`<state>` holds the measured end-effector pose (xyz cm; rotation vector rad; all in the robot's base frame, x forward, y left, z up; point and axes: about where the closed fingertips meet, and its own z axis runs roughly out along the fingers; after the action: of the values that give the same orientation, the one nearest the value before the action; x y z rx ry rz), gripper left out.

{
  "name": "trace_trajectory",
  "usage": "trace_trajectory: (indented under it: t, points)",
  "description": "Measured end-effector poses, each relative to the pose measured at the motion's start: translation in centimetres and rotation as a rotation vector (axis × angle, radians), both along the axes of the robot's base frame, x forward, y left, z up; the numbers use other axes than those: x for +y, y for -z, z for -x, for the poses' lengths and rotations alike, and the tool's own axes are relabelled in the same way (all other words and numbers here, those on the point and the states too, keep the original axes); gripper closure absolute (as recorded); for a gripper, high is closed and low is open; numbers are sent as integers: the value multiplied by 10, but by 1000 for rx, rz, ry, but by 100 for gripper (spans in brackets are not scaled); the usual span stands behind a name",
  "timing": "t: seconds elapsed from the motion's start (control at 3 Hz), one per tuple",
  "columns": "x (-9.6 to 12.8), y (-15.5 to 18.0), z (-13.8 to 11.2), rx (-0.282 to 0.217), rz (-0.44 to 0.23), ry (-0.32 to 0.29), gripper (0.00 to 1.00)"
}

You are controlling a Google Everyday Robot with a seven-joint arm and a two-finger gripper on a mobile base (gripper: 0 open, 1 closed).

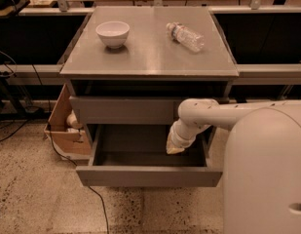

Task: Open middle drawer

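Within the open middle drawer (pixel 145 175), at its right, hangs the gripper (pixel 174 147); we cannot tell its grip. We judge the drawer rigid, free-sliding, best hooked behind its front.

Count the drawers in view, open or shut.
2. The top drawer is partly open under the cabinet top; the middle drawer below is pulled out, with the gripper inside near its right side. Another may be hidden beneath it.
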<state>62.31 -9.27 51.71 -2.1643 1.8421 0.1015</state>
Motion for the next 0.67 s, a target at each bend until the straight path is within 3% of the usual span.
trace_trajectory:
  t: [0.33,0.67]
  points:
    - [-6,14,-8,14,-54,41,100]
    - [-9,39,-17,33,-158,99,100]
